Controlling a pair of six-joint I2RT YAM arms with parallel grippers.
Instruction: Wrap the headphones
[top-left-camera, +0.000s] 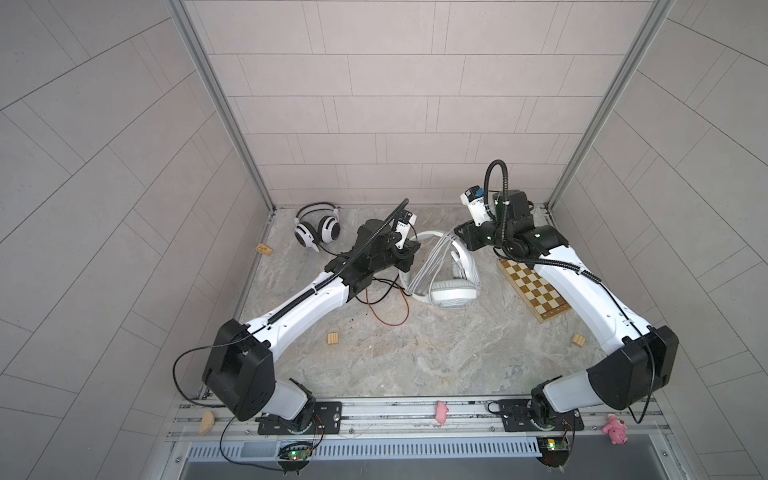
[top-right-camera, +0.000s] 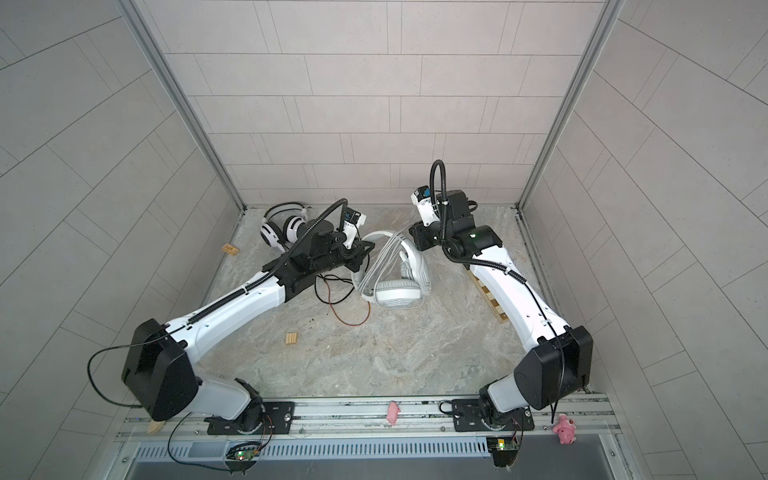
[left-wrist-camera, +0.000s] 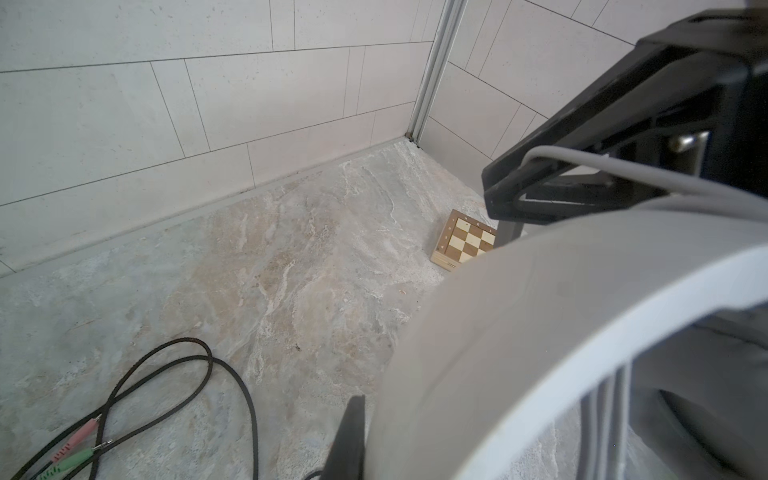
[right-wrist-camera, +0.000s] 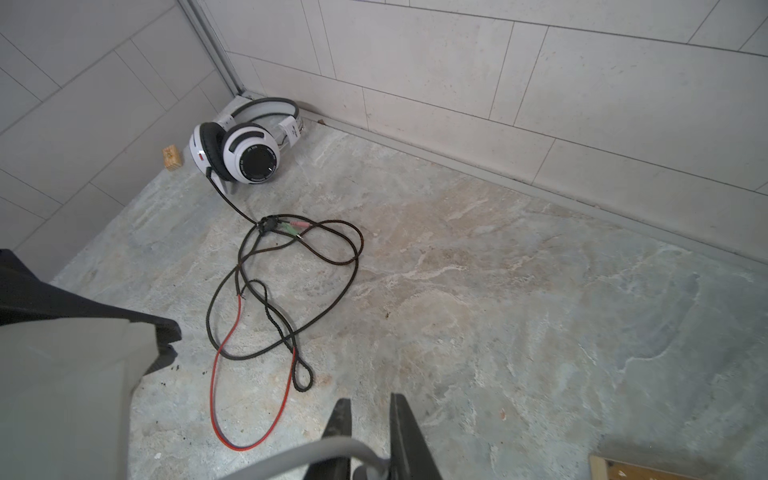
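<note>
Standing by counter (top-left-camera: 415, 353): grey headset (top-left-camera: 466, 261) is held up above mid-counter between both hands, headband (top-left-camera: 428, 237) pinched in left hand (top-left-camera: 409, 259). Whitish cable (top-left-camera: 432, 257) strands run lengthwise from near cup (top-left-camera: 453, 295) up to right hand (top-left-camera: 460, 231), nearer arm. Jaws barely parted round cable, grip unclear.

Both top views (one stereo head) looked down from high at the front, covering the whole surface (top-left-camera: 415, 365). Left wrist cam, pale-grey headset (left-wrist-camera: 540, 311) right at its lens, faced the chessboard (left-wrist-camera: 463, 241) corner; right wrist cam faced the striped headset (right-wrist-camera: 245, 153) corner. Tops shared all three.
</note>
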